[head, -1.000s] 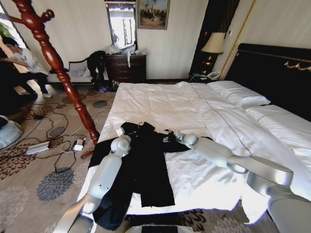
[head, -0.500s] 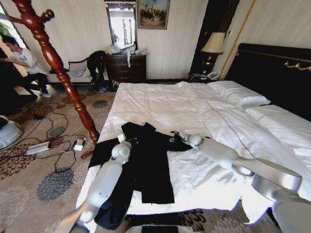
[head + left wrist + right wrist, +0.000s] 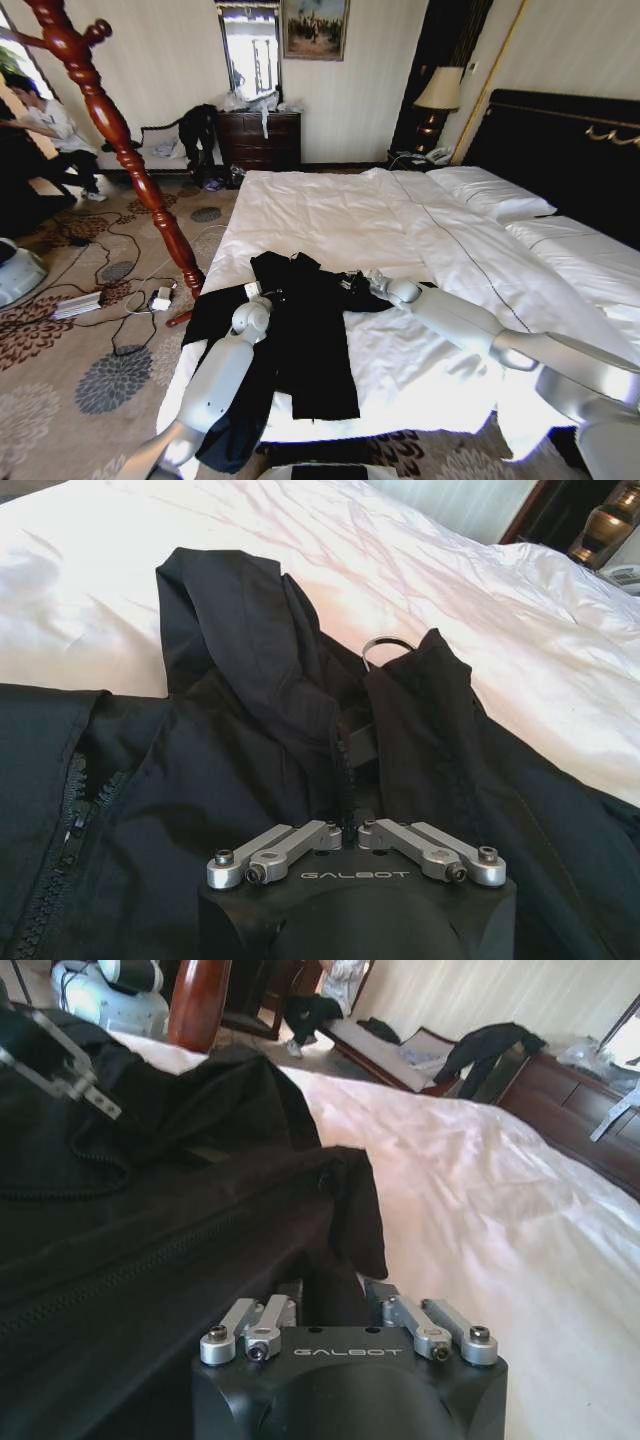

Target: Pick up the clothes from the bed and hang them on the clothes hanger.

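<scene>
The bed (image 3: pixel 330 215) carried the clothes (image 3: pixel 300 330), a black jacket spread flat at its near edge w/ one sleeve over the side. Both arms were low at the collar end, prob. to lift it by the shoulders. Left gripper (image 3: pixel 348 832): jaws together, pinching fabric by the zipper. Right gripper (image 3: pixel 330 1295): jaws partly open at the jacket's edge.

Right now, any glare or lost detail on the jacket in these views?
Head view: the duvet of the bed is bright, the jacket a near-flat black. Left wrist view: sun glare washes out the duvet; zipper teeth and a metal loop stay legible. Right wrist view: the jacket's folds are murky, and the duvet is bright.
</scene>
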